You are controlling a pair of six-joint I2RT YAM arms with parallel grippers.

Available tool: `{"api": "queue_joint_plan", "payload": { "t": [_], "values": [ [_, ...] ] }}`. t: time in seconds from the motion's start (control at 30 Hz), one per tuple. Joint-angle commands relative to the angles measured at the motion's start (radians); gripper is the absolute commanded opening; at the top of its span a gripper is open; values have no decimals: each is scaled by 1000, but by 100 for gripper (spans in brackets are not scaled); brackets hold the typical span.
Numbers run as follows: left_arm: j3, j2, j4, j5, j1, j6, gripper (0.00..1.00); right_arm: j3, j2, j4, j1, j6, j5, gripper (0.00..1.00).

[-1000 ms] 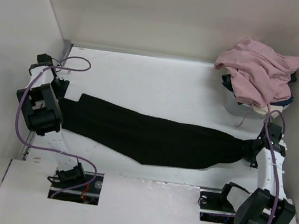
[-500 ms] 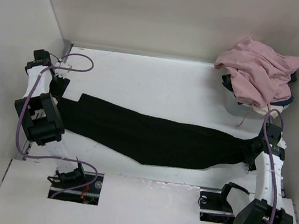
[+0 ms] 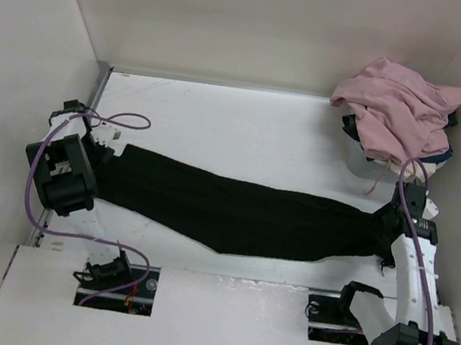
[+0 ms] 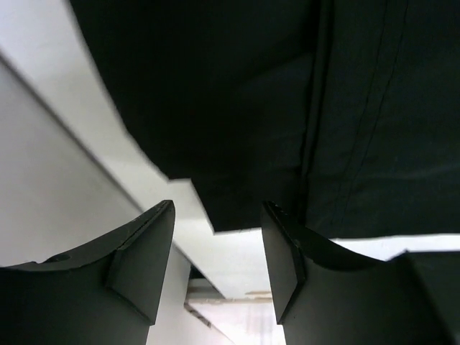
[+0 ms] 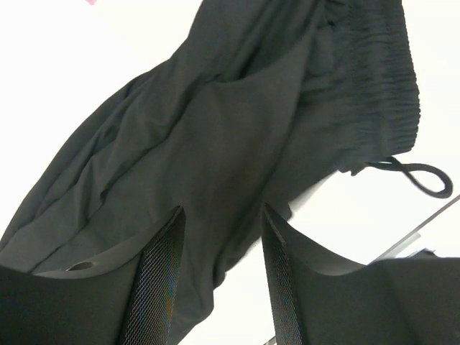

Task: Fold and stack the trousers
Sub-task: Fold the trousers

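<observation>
1. White table (image 3: 248, 114): trousers (image 3: 233, 212) lie stretched flat, left to right.
2. Left gripper (image 4: 217, 210) and right gripper (image 5: 221, 210): jaws parted, empty, over opposite ends.
3. Risk: a shallow pinch may catch one layer, skewing the fold.

Left hand (image 4: 217, 212) fingers apart, empty; right hand (image 5: 223, 212) same

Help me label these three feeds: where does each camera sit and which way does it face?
Top external: fixed above and behind the robot, looking down on the white table and the long black cloth trousers on it; left arm and right arm show.
Left wrist: on the left arm, looking past the open left gripper at the trousers' hem end.
Right wrist: on the right arm, looking past the open right gripper at the gathered waistband and drawstring.
Shared: all three show the trousers.
</observation>
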Motion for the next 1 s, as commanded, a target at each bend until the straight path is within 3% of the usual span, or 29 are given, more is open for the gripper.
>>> {"api": "queue_joint_plan", "payload": {
  "t": [0.0, 0.13, 0.27, 0.47, 0.7, 0.97],
  "values": [
    [57, 17, 24, 46, -12, 0, 49, 36, -17, -9, 26, -19, 43, 51],
    [88, 61, 15, 77, -22, -15, 44, 13, -37, -4, 31, -11, 43, 51],
    [103, 109, 19, 49, -19, -31, 19, 3, -52, -1, 31, -16, 38, 51],
    [122, 22, 30, 46, -31, -48, 0, 5, -45, 5, 31, -22, 44, 51],
    [233, 32, 108, 74, -40, -112, 0, 9, -37, 28, 31, -36, 40, 51],
    [529, 238, 58, 242, -28, -305, 3, 17, -40, 32, 31, -63, 54, 50]
  ]
}}
